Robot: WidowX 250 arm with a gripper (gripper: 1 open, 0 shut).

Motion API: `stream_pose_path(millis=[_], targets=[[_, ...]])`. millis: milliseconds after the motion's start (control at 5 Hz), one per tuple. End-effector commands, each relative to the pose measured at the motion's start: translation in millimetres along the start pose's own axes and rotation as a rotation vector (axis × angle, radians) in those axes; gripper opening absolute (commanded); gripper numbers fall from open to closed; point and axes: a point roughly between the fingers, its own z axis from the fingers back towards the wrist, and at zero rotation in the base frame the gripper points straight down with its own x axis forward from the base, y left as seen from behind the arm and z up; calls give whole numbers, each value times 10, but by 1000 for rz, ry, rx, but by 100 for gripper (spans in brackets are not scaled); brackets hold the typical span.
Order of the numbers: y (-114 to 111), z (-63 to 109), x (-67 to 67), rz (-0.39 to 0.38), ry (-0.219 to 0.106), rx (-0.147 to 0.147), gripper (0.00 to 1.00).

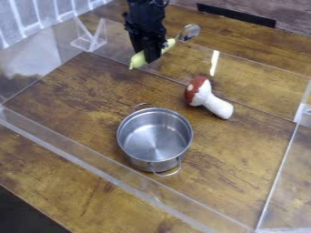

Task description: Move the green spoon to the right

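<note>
At the far side of the table [73, 100], near the top of the view, the green spoon [145, 56] is hanging tilted in the grip of the black hand [147, 50], its yellow-green handle sloping down to the left and its small silvery end [188, 33] pointing up to the right. The hand is pointing steeply downward and is clamping shut around the middle of the handle, hiding that part. Whether the low end of the spoon is touching the wood cannot be told. To the right and nearer the camera, well apart from the spoon, a red-capped mushroom toy [206, 96] is lying on its side. Nearer still, the round steel pot [155, 138] is standing upright. A clear plastic wall [145, 187] is running around the wooden surface.
</note>
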Motion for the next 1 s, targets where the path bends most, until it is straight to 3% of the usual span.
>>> stream_pose_path(millis=[0, 600, 800], targets=[[159, 282, 148, 19, -73, 45, 0], [172, 253, 133, 43, -64, 46, 0], [76, 368, 181, 44, -68, 48, 0]])
